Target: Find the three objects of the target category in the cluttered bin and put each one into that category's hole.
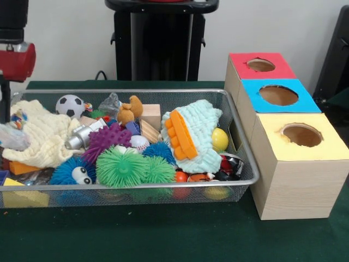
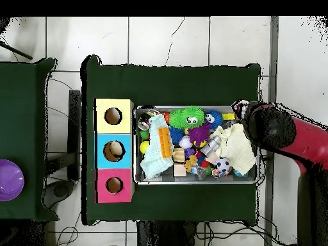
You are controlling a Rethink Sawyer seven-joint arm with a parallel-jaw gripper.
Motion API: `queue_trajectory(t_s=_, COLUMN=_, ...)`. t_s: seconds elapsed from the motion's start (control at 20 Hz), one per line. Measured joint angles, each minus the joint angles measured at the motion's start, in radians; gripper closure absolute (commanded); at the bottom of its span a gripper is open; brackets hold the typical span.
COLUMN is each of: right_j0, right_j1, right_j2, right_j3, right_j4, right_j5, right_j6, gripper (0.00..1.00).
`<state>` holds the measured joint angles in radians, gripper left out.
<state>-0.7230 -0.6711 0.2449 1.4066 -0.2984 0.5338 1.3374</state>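
Observation:
A wire bin (image 1: 240, 136) is packed with toys and cloths: a soccer ball (image 1: 70, 105), a purple spiky ball (image 1: 106, 141), green spiky balls (image 1: 121, 168), a brown plush (image 1: 129, 111), a yellow ball (image 1: 220, 139) and a light-blue knitted cloth (image 1: 204, 131). Beside it stand three boxes with holes, topped red (image 1: 260, 65), blue (image 1: 278, 95) and yellow (image 1: 301, 135). My gripper (image 1: 5, 101) hangs at the bin's left end, mostly cut off by the picture's edge. In the overhead view the arm's black head (image 2: 268, 125) covers it, above the cream cloth (image 2: 238, 147).
The box row (image 2: 113, 150) touches the bin's short side (image 2: 136, 144). Something pale shows inside the blue box's hole (image 2: 114, 150). A purple bowl (image 2: 9, 179) sits on a separate table. Green cloth lies bare in front of the bin (image 1: 136, 234).

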Motion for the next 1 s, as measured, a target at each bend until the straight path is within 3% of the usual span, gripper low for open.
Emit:
queue_trajectory(t_s=0.45, right_j0=0.02, right_j1=-0.038, right_j2=-0.022, right_j3=0.009, right_j4=0.029, right_j5=0.0, right_j6=0.0, gripper=1.0)
queue_trajectory(t_s=1.0, right_j0=0.085, right_j1=-0.078, right_j2=-0.059, right_j3=0.114, right_j4=0.047, right_j5=0.0, right_j6=0.0, gripper=1.0)
